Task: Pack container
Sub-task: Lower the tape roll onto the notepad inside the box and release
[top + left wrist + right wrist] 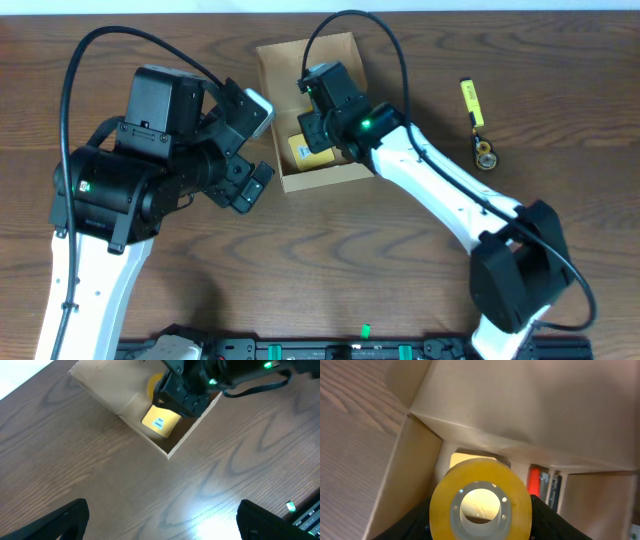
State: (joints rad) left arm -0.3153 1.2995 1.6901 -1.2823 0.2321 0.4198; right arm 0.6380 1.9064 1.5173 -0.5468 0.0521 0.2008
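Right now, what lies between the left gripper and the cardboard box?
Only bare wooden table. In the left wrist view the open left gripper faces the cardboard box with plain wood across the whole stretch.

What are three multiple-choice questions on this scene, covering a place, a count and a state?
1. Where is the right gripper? A. over bare table B. above the tan cardboard box C. off the table
2. How many items lie on the wooden table right of the box? A. none B. two C. five
3. The left gripper is: A. open, empty B. shut on a pen C. holding the box
Answers: B, the open box is below it and its yellow tape roll; B, a yellow marker and a small round item; A, jaws wide apart, nothing between.
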